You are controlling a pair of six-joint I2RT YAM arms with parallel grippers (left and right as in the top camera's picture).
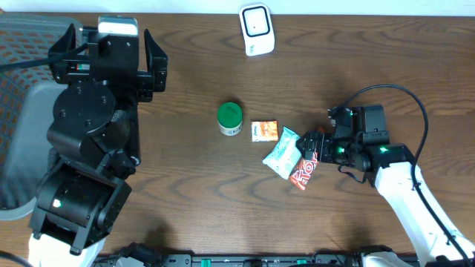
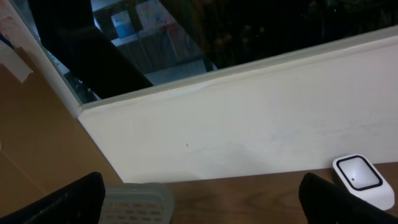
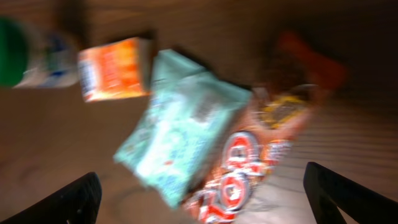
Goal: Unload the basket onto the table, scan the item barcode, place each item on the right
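I see my right claw [image 3: 200, 177] hanging over the red crinkly snack wrapper [image 1: 303, 173] and pale teal foil packet [image 1: 282, 154], fingers spread wide, gripping nothing; left claw [image 2: 202, 183] likewise spread, empty.

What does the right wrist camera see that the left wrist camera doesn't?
Only the right wrist view: a green-lidded jar, an orange packet, a pale teal pouch and a red wrapper, all blurred. Only the left wrist view: a white wall, a dark window above it, a white scanner and a grey meshed object. Both: the wooden table and, in the bottom corners, their own gripper's dark fingertips, spread wide.
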